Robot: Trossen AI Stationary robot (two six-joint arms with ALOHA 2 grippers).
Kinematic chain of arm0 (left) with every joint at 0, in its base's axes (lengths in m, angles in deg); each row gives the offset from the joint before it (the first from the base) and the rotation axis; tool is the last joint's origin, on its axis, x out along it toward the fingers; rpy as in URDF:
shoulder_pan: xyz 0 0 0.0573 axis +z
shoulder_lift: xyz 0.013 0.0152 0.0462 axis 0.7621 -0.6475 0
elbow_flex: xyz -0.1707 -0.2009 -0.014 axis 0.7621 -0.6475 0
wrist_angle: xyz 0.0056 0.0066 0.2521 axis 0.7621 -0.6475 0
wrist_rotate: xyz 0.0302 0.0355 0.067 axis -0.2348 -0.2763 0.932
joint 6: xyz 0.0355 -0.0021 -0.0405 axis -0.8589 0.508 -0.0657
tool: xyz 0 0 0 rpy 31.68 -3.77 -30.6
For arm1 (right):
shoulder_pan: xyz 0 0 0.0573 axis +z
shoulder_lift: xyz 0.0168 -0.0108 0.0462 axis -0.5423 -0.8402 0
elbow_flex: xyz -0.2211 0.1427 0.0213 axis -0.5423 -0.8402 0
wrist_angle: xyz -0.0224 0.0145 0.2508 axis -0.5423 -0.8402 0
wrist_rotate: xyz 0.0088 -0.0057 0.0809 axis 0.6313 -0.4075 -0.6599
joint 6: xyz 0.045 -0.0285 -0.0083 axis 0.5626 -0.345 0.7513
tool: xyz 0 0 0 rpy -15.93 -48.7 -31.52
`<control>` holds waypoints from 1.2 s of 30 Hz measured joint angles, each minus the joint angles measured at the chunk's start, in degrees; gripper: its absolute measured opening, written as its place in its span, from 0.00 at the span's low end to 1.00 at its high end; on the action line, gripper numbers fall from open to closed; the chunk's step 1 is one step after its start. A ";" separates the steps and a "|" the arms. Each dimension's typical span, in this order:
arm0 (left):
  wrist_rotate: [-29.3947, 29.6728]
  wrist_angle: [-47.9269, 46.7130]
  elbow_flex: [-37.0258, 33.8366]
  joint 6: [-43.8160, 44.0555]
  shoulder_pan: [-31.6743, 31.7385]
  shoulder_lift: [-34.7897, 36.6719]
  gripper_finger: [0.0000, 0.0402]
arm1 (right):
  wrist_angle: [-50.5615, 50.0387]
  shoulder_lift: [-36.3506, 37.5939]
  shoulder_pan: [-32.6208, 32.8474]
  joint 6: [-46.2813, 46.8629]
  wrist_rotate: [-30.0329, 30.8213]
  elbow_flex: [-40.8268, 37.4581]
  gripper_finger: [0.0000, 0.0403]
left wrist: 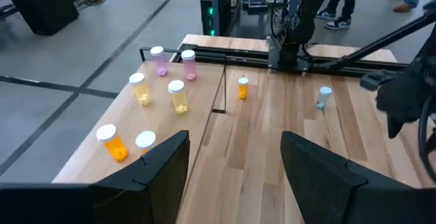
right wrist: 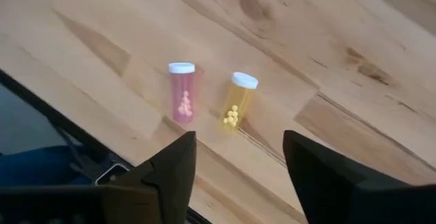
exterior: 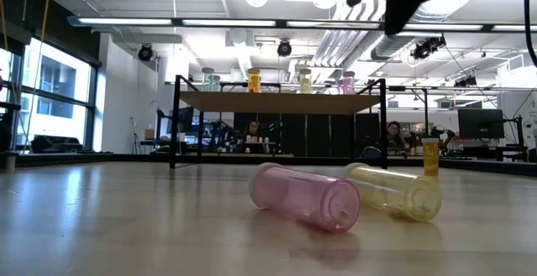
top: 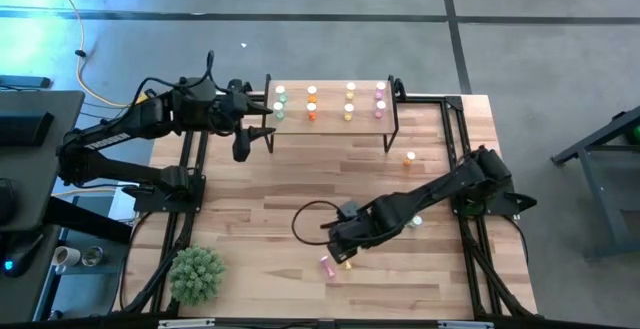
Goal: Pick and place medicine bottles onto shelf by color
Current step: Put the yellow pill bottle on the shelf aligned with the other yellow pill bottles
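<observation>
Near the green plant point(top: 196, 274): pink bottle point(right wrist: 182, 93) and yellow bottle point(right wrist: 238, 101), both white-capped, translucent. Farther off, orange bottle point(top: 410, 156). Light-wood shelf point(top: 330, 121), black legs. Striped pale-wood table point(top: 260, 189).

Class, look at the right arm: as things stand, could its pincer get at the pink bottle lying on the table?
Probably yes. The right pincer is open well above the table, off to the side of the pink bottle, and only the yellow bottle lies beside it, apart, with bare table around.
</observation>
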 joint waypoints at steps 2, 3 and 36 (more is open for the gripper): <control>0.00 -0.02 0.00 0.01 0.00 0.07 0.54 | 0.39 -1.22 0.19 0.64 -0.40 0.00 0.56; 0.00 -0.02 0.00 0.00 0.00 0.13 0.54 | 0.41 -1.83 0.26 1.06 -0.42 0.00 0.57; 0.20 0.00 0.00 0.00 -0.02 0.20 0.54 | 10.09 -18.54 3.16 5.48 -5.45 -0.02 0.38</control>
